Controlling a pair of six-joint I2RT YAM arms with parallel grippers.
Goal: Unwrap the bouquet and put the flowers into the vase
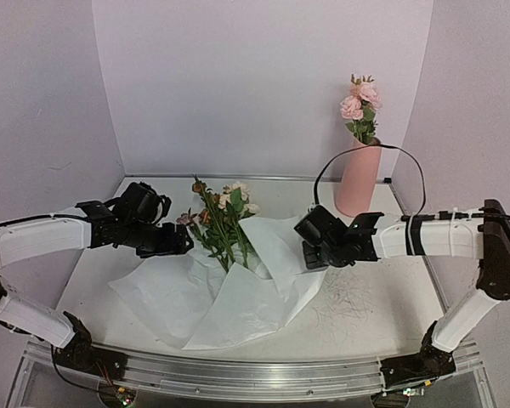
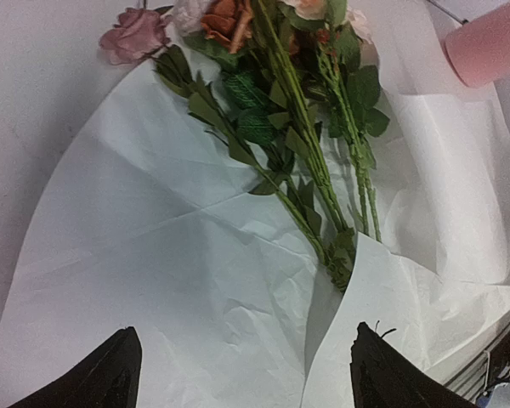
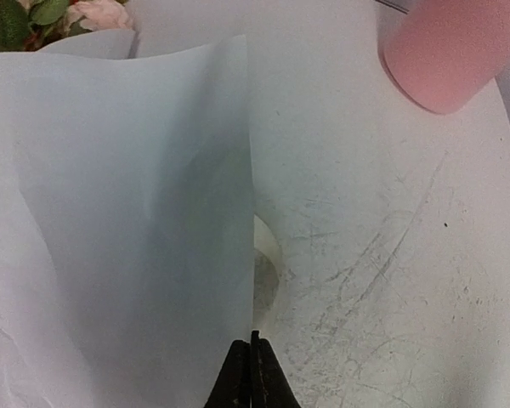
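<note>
At the middle of the table (image 1: 382, 319) the white paper (image 2: 153, 255) lies spread nearly flat, and the flowers (image 2: 297, 127) rest on top of it, heads toward the back wall and thin green stems drawn together toward the near edge. The unwrapping step looks close to finished: the cone is undone, though one flap on the right side stands up beside the stems. The right gripper (image 3: 252, 365) has its jaws pressed together, and the raised edge of that flap runs straight down into its fingertips, so it appears to be pinching the paper and holding it aside. The left gripper (image 2: 242, 374) hangs over the sheet with its jaws spread wide and nothing between them, its fingers on either side of the open paper, just short of the stem ends. The vase (image 1: 358, 178) stands upright at the back right, well apart from the flowers, and a pair of brighter pink roses (image 1: 360, 100) already sits in its mouth. The next move, as I judge it, falls to the left arm: come down over the bunched stems, close on them alone without catching the sheet beneath, and lift them clear. The stems are thin and loose, so a low grip where they meet seems safest.
</note>
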